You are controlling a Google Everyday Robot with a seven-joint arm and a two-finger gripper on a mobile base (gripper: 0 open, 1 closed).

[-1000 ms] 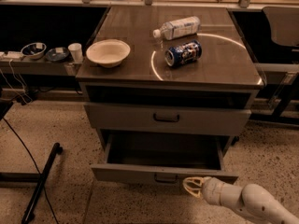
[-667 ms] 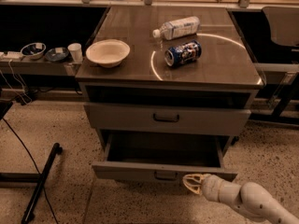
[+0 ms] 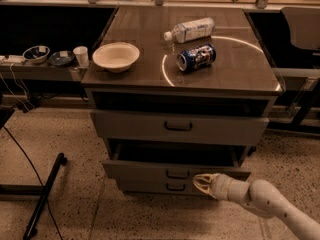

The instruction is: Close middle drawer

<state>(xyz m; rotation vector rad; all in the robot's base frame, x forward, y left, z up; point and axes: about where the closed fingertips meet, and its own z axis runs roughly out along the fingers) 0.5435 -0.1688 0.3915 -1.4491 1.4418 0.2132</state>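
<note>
Cream-coloured, the gripper sits nearest, low on the right. Its tip is against the front of the middle drawer, just right of the handle, likely placed there to push it in. The gripper is shut. That drawer, second of 3, juts slightly out. Farther back, the cabinet top holds a bowl, a can on its side and a bottle.

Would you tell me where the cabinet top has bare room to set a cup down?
Bare: the right part of the cabinet top, beyond the can; the back-left corner behind the bowl. Crowded: bottle and can lie close together. The gripper is low, at the middle drawer front.
</note>
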